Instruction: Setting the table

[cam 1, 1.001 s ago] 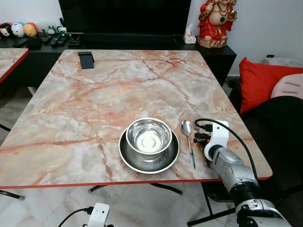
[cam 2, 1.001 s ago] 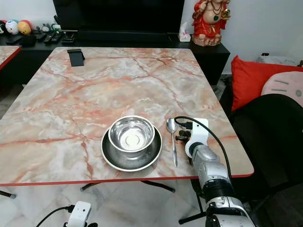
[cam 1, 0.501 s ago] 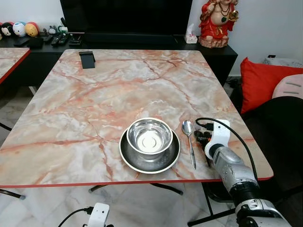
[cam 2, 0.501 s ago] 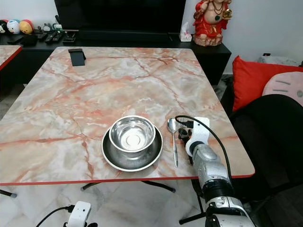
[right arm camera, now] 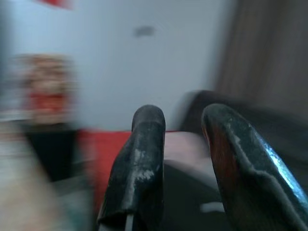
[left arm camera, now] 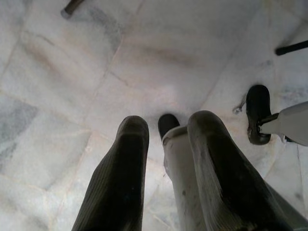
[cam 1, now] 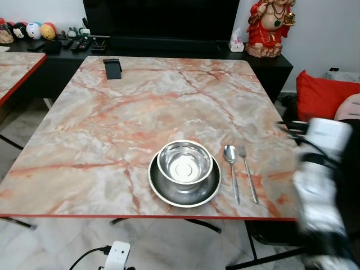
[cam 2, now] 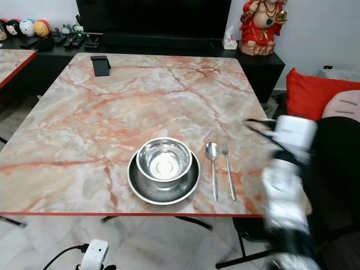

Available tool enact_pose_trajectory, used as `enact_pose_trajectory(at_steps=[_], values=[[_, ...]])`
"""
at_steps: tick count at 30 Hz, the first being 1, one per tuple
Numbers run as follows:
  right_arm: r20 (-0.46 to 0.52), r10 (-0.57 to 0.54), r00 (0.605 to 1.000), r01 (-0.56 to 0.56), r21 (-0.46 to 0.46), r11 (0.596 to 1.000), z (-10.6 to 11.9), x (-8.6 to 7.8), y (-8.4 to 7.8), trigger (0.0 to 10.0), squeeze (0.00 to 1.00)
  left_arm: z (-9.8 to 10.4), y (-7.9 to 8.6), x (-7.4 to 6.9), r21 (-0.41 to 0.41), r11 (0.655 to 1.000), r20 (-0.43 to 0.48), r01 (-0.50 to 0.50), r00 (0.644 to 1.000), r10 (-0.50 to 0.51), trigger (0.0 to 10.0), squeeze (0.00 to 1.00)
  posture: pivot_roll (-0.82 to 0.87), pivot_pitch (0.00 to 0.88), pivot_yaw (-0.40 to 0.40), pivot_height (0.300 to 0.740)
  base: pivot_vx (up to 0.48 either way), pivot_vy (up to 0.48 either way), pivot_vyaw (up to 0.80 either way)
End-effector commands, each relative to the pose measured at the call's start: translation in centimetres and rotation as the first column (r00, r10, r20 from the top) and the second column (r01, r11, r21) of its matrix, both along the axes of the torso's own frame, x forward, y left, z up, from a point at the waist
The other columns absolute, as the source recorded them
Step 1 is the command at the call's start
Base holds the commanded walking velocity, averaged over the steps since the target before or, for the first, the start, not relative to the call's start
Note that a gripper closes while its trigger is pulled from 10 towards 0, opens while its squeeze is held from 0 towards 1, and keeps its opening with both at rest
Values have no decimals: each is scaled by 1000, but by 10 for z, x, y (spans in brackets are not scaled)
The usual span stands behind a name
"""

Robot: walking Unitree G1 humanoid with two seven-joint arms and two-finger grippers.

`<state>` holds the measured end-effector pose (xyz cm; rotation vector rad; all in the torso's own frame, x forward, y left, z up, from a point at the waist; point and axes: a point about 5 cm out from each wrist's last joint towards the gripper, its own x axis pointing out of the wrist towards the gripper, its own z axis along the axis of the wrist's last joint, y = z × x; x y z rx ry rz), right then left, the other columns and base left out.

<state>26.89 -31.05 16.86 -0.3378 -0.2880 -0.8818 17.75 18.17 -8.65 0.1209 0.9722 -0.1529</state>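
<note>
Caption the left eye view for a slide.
Steel bowl on a plate, spoon and fork beside it on the marble table; blurred right arm alongside.

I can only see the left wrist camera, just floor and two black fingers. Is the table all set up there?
Observer: Nearly. A shiny steel bowl sits in a round steel plate near the front edge of the pink marble table.
Operator: Is there a spoon?
Observer: Yes, a silver spoon lies right of the plate, with a silver fork beside it.
Operator: Where's the other arm?
Observer: The right arm is blurred, off the table's right edge, and its right gripper holds nothing.
</note>
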Motion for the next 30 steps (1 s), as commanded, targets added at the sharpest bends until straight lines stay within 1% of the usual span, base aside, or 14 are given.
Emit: enact_pose_trajectory(at_steps=[1,4,6,8,11,14,16,18,19,20,25,26,27,30], values=[[-13,-176,984,176,10,984,-6,-27,-27,10000,0,-1,-3,0,-5,1000,-10,4,1000,-4,10000,0,-21,0,-19,740,0,0,0],[-101,-384,918,392,69,918,-33,-71,-62,10000,0,0,-4,1,-5,1000,-11,11,1000,-11,10000,0,-27,0,-20,740,0,0,0],[-168,-471,866,492,114,863,-53,-92,-74,10000,0,0,-4,1,-6,1000,-10,11,1000,-11,10000,0,-33,0,-17,740,0,0,0],[-255,-524,812,578,234,782,-84,-109,-79,10000,0,0,-4,1,-7,1000,-10,14,1000,-14,10000,0,-40,0,-15,740,0,0,0],[-426,-498,755,649,381,658,-133,-123,-68,10000,0,0,-4,2,-7,1000,-10,16,1000,-17,10000,0,-41,0,-15,740,0,0,0],[-623,-239,745,616,503,607,-187,-117,-28,10000,0,0,-4,2,-7,1000,-8,16,1000,-16,10000,0,-28,0,-17,740,0,0,0],[-634,-199,747,598,512,616,-193,-115,-21,10000,0,0,-4,2,-7,1000,-8,14,1000,-14,10000,0,-29,0,-17,740,0,0,0],[-693,-60,719,530,490,692,-206,-108,-4,10000,0,0,-4,2,-6,1000,-7,13,1000,-13,10000,0,-32,0,-15,740,0,0,0],[-761,37,647,499,460,734,-219,-110,10,10000,0,0,-4,2,-5,1000,-7,12,1000,-12,10000,0,-32,0,-15,740,0,0,0],[-779,129,613,456,482,748,-226,-110,20,10000,0,0,-4,1,-5,1000,-7,11,1000,-11,10000,0,-27,0,-20,740,0,0,0],[-778,357,517,314,560,766,-245,-112,48,10000,0,0,-4,1,-5,1000,-6,-3,1000,3,10000,0,-19,0,-26,740,0,0,0],[-779,407,476,251,564,787,-247,-111,55,10000,0,0,-4,1,-5,1000,-6,-3,1000,3,10000,0,-28,0,-25,740,0,0,0],[-760,508,406,182,612,770,-253,-114,67,10000,0,0,-4,1,-5,1000,-7,-4,1000,4,10000,0,-27,0,-27,740,0,0,0],[-726,610,317,136,672,728,-261,-122,82,10000,0,0,-4,1,-7,1000,-6,-8,1000,8,10000,0,-21,0,-31,740,0,0,0]])
